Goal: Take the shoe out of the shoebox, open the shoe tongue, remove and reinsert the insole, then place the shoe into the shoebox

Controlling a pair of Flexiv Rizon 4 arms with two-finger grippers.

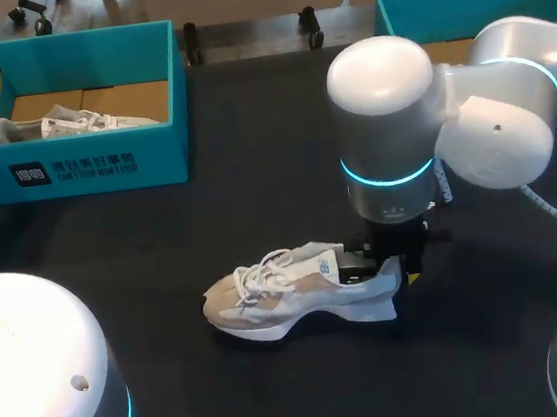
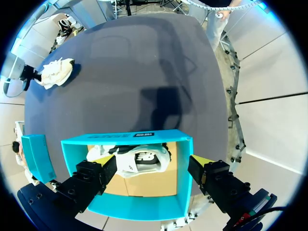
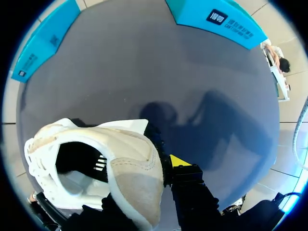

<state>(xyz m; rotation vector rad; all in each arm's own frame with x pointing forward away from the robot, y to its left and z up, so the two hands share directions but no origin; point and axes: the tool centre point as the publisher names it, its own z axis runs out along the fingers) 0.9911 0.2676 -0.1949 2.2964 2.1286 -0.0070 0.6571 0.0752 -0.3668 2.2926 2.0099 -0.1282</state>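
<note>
A white and beige shoe [image 1: 278, 294] lies on its sole in the middle of the black table, toe to the left. My right gripper [image 1: 393, 261] is at its heel, shut on the collar wall. In the right wrist view one yellow-tipped finger [image 3: 179, 161] is outside the shoe [image 3: 130, 163], and the other is down in the opening. A pale flat piece [image 1: 375, 300], part of the shoe's sole, sticks out by the heel. My left gripper [image 2: 153, 166] hangs open above the left teal shoebox [image 1: 103, 168], which holds a second shoe [image 2: 139, 161].
A second teal box [image 1: 407, 8] stands at the back right, partly behind my right arm. The left box's near wall [image 2: 139, 137] faces the table's middle. Bare black tabletop lies between the boxes and the shoe.
</note>
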